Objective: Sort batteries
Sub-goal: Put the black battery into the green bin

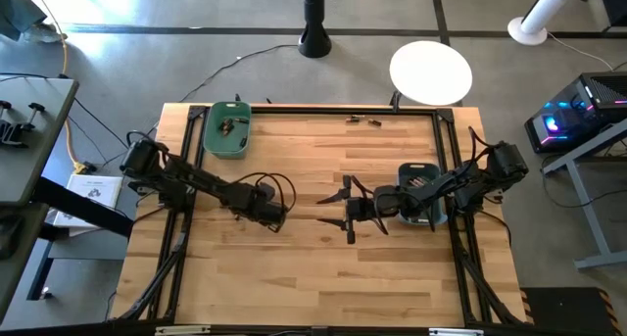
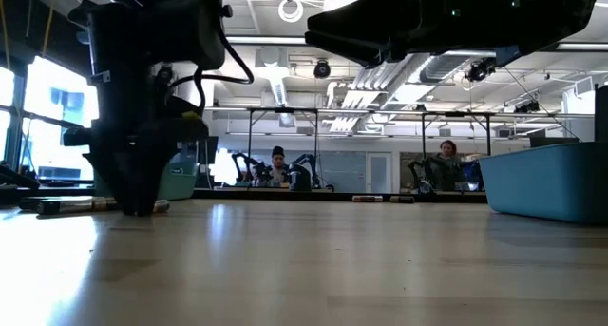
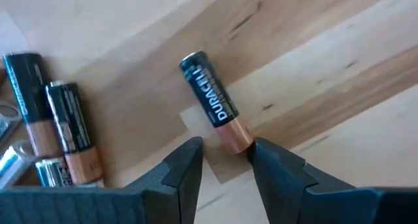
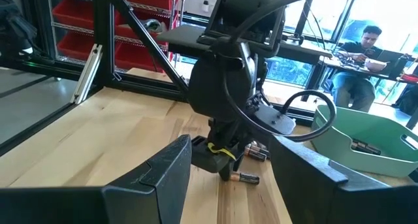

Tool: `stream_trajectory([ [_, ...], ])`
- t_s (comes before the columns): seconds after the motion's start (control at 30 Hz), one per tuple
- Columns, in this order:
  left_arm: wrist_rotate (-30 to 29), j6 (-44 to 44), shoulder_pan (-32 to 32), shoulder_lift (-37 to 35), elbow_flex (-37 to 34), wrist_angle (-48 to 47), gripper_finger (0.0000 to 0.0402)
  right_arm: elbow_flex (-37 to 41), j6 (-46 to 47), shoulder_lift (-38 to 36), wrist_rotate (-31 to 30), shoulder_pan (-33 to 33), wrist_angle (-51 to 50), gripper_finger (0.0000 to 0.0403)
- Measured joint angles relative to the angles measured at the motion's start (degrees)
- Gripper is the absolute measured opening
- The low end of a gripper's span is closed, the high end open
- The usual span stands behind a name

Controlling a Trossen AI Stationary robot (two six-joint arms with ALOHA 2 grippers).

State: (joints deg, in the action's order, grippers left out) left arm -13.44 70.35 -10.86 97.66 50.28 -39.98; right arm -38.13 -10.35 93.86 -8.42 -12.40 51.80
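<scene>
A copper-and-black battery (image 3: 210, 96) lies flat on the wooden table (image 1: 323, 277). My left gripper (image 3: 226, 149) points down over its copper end, open, with one finger on each side of that end. Three more batteries (image 3: 65, 129) lie side by side on the table close by. My right gripper (image 1: 348, 211) hangs level and open near the table's middle, facing the left gripper (image 4: 225, 162), with nothing between its fingers. A green bin (image 1: 227, 130) at the far left holds a few batteries (image 4: 362, 147). A blue-grey bin (image 1: 421, 191) sits under the right arm. My left gripper comes from above with its fingers across the battery's copper end (image 3: 234, 136). One fingertip (image 3: 261, 152) stands right against that end, and I cannot tell whether it touches. The other fingertip (image 3: 192, 152) is apart from it. The battery lies flat on the table.
A few loose batteries (image 1: 362, 120) lie near the table's far edge. A black frame (image 1: 446, 160) runs along the table's sides. The near half of the table is bare wood. People sit at desks in the room beyond (image 4: 362, 51).
</scene>
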Motion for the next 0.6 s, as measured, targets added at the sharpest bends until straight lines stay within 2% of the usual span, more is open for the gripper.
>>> stream_trajectory([
  [0.6,-4.97,-4.84,5.99,0.22,-0.13,0.74,0.0124,0.00,1.13,0.00,0.01,0.00,-0.79,0.0201],
])
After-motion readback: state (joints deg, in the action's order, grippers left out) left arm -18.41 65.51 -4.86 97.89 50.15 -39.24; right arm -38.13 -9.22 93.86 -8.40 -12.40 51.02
